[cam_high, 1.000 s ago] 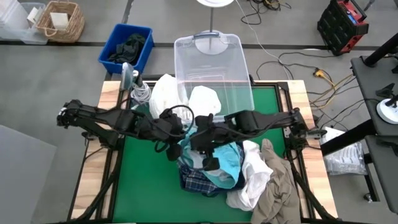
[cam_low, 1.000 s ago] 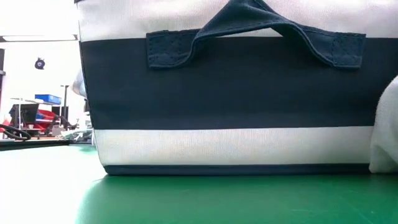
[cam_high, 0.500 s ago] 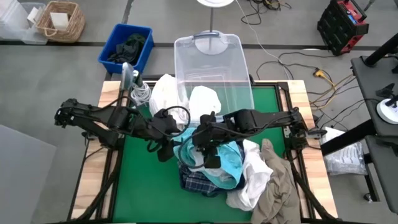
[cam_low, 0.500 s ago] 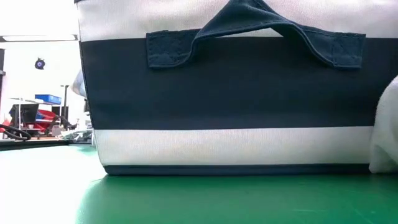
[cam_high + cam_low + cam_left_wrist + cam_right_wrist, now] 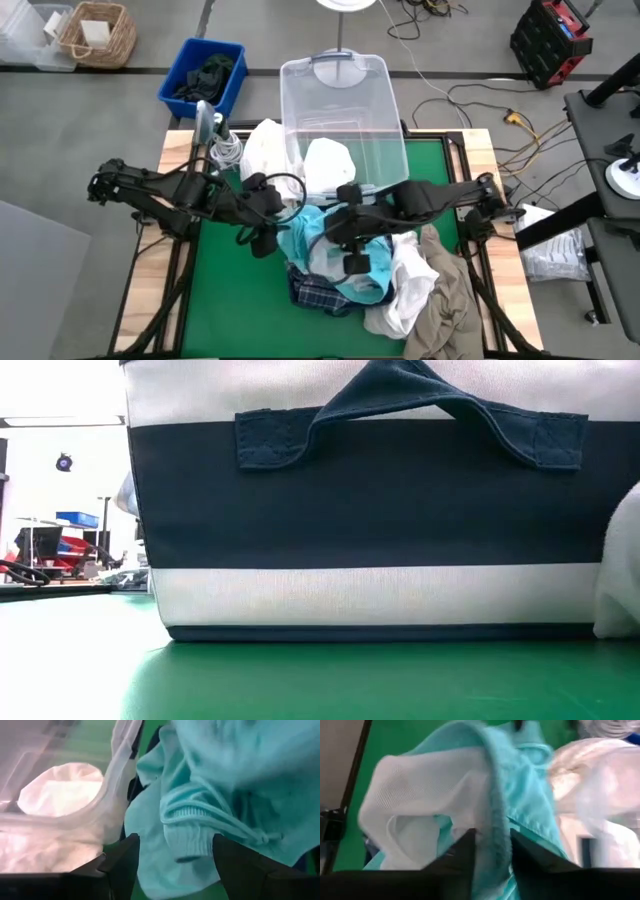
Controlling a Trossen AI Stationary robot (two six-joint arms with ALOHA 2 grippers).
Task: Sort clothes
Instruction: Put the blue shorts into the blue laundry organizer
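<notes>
A teal garment (image 5: 312, 238) lies spread over a pile of clothes in the middle of the green table (image 5: 225, 300). In the pile are a white mesh piece (image 5: 325, 262), a navy-and-white plaid one (image 5: 318, 296), a white one (image 5: 405, 282) and a khaki one (image 5: 447, 300). My right gripper (image 5: 352, 262) is shut on the teal garment. My left gripper (image 5: 262, 243) stands open at the pile's left. The teal ribbed cuff (image 5: 186, 840) sits between its fingers; whether it touches them I cannot tell. My right gripper pinches a raised fold of the teal garment (image 5: 495, 815) between its two fingers (image 5: 465, 852). The fingers slant down from the table's right side. The white mesh piece (image 5: 420, 790) drapes beside the fold. The rest of the garment lies on the pile.
A clear bin (image 5: 340, 105) with a white garment (image 5: 328, 160) stands at the far edge, another white garment (image 5: 263, 150) to its left. A blue bin (image 5: 203, 75) with dark clothes sits on the floor beyond. A navy-and-white fabric box (image 5: 380, 520) fills the low view.
My left gripper has drawn back toward the table's left edge. My right gripper has gone slightly toward the table's right edge with the teal garment. The garment now lies spread wider between the two grippers.
</notes>
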